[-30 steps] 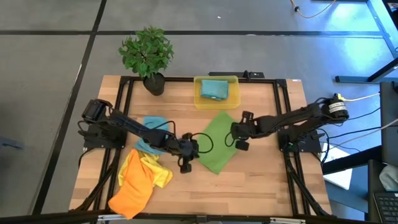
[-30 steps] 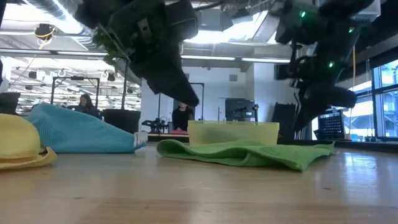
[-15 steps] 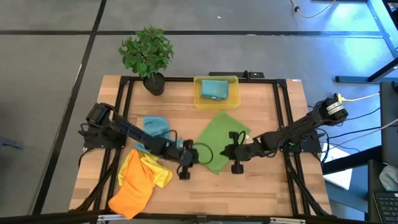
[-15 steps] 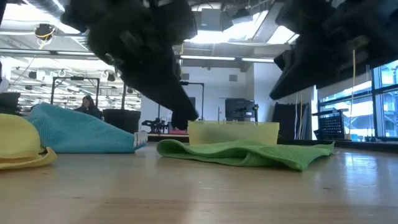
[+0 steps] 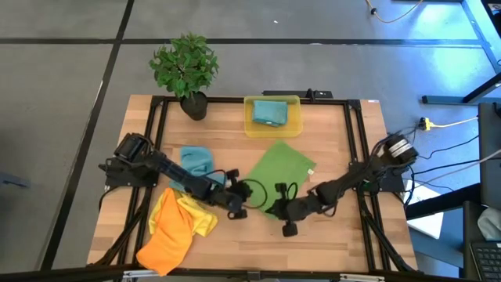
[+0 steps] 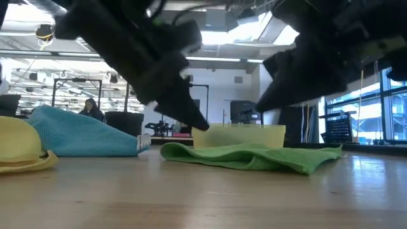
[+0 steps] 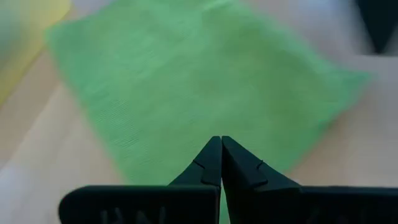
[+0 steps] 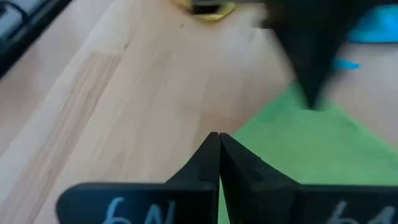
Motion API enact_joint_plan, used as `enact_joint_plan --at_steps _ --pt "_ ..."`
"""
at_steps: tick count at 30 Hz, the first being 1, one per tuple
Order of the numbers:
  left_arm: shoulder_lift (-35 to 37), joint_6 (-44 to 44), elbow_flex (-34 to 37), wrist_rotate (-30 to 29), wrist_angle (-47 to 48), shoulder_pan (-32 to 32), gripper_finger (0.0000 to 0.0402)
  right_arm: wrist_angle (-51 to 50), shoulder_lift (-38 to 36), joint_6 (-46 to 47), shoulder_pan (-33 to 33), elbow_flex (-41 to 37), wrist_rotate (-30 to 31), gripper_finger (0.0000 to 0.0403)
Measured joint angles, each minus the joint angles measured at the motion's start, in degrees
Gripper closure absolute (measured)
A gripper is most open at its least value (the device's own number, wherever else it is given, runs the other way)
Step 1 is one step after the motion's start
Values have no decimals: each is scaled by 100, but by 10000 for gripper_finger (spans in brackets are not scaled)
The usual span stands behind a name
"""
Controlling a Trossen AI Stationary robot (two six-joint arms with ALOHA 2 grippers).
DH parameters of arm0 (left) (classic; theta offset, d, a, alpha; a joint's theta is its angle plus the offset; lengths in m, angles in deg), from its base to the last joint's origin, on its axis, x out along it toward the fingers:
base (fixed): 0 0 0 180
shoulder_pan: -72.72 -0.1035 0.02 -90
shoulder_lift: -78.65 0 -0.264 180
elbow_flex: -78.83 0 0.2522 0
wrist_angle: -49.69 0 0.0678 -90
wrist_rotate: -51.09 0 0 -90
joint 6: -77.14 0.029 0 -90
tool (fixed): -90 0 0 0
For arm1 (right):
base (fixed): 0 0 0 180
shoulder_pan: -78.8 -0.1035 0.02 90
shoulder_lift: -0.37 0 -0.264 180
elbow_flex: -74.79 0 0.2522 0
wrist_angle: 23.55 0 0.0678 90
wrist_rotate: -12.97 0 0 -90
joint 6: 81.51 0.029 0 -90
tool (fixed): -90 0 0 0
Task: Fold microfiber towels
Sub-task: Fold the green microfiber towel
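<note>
While both my arms reach in: two grippers sit at the green towel's (image 5: 275, 178) near corner.
Left gripper (image 5: 239, 203): fingers pressed together, empty.
Right gripper (image 5: 283, 213): likewise closed, empty.
Towels counted: green mid-table, teal (image 5: 196, 161), yellow (image 5: 197, 211), orange (image 5: 167, 235) heaped left.
Bin (image 5: 252, 126): one, holding another teal cloth (image 5: 269, 112).

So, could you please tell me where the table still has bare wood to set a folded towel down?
The front right corner, past the green towel and right gripper, is bare. So is the back right strip between the yellow bin and the table edge. The left side is crowded: teal-blue towel, orange and yellow towels, left gripper.
</note>
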Motion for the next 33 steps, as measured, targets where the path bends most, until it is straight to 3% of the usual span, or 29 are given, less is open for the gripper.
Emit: enact_joint_plan --at_steps 7,11,18,23,33 --pt "-2 -445 4 521 546 -362 401 -676 756 282 -122 740 704 395" --pt "-2 -467 4 675 532 -413 401 -686 1064 154 -120 1234 724 395" --pt "-2 -518 1 868 606 -421 401 -2099 1654 152 -122 2095 816 395" --pt "-2 -599 1 961 679 -422 402 -2612 1685 446 -122 2248 1223 395" --pt "-2 -665 1 1099 779 -472 402 -3648 1656 1162 -175 2248 1105 395"
